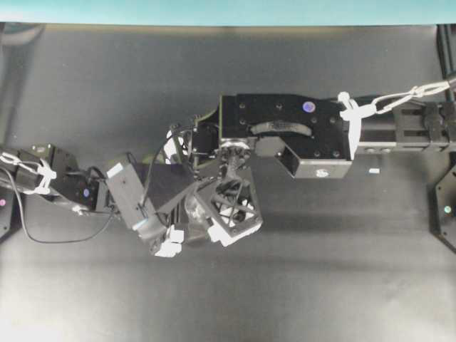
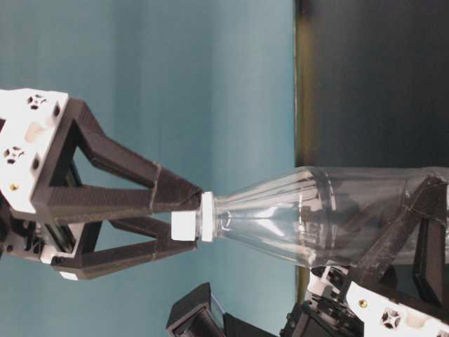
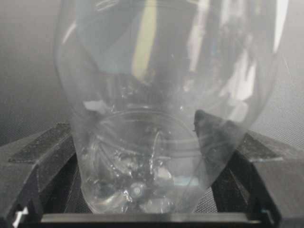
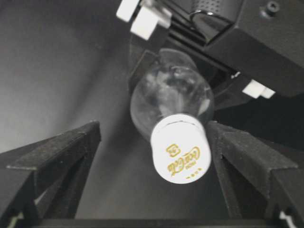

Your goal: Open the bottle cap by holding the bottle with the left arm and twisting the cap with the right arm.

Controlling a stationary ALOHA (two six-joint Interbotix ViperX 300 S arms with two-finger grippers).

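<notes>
While your right gripper (image 4: 156,142) hangs over the bottle, its jaws stand apart around the cap (image 4: 181,152). In its wrist view one finger (image 4: 247,156) sits just at the cap's side and the other (image 4: 52,156) is well clear of it. That white cap bears gold lettering on top, and it is on the neck. From the table-level view, both fingertips bracket the cap; whether either one touches it, you cannot tell. Further down, your left gripper (image 3: 152,161) is clamped on the bottle (image 3: 161,118) low on its clear body, a finger (image 3: 42,152) on each side, holding it upright. Beyond lies the dark table (image 1: 107,85), seen from overhead, with both arms meeting near its middle.
</notes>
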